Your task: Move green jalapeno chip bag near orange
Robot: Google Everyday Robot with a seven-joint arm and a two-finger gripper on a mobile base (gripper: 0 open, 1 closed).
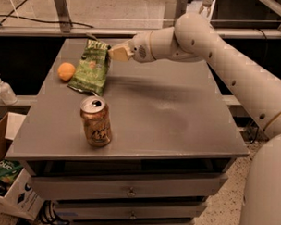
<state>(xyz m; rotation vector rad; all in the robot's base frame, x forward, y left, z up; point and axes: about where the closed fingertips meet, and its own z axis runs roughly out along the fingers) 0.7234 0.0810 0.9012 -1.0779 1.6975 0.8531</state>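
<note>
Beyond the bronze soda can [96, 121], toward the far left of the grey tabletop [177, 115], lies the green jalapeno chip bag [91, 66], its pale lettering at the end away from the can. The orange [66, 71] sits behind and left of the can, just beside the bag's left edge. The tool [115, 53] is behind the can, at the bag's far right corner; whether it is clenched on the bag or released, I cannot tell.

Dim, warm light from above; the gripper [116, 52], at 11 o'clock, and its arm [203, 42] cast a soft shadow on the table [177, 129].
</note>
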